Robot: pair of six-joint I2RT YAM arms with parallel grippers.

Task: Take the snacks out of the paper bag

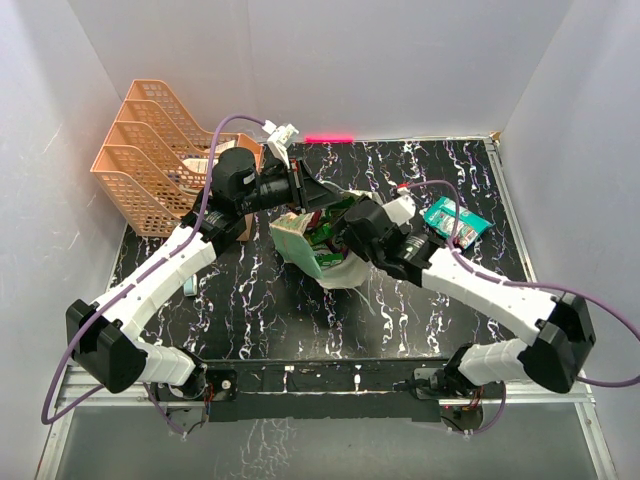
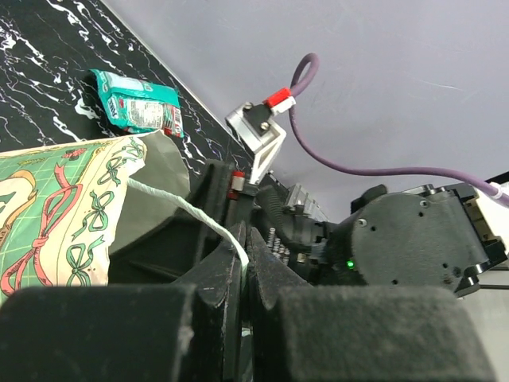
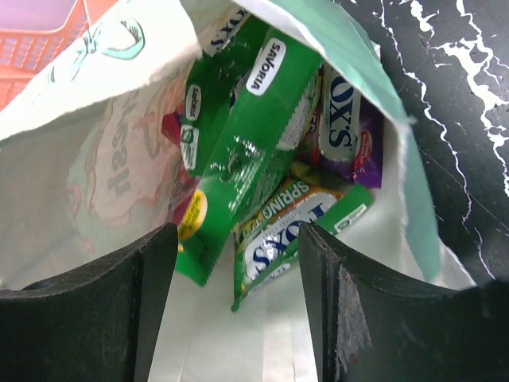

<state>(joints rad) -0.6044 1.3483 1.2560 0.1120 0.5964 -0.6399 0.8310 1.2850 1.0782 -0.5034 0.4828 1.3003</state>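
My left gripper [image 2: 242, 253] pinches shut on the handle [image 2: 176, 204] to hold the bag [image 1: 297, 240] open mid-worktop [image 1: 250, 320], so my part-open, empty right gripper [image 3: 237, 243] can reach the snacks [image 3: 242, 135] inside; a teal packet [image 1: 455, 222] lies at the bag's 3 o'clock.

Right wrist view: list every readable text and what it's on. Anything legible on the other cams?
"SAVORIA" (last letters unsure): white oval on the glossy green packet.
"OX'S": white-and-purple packet.
"SPRING", "OX'S": green-yellow packet at the bottom.
"XS": green packet corner at the top.
"Fresh": reversed, showing through the cream paper bag wall.
Glossy teal packet, left wrist view: print too small to read.
Top view: nothing legible.
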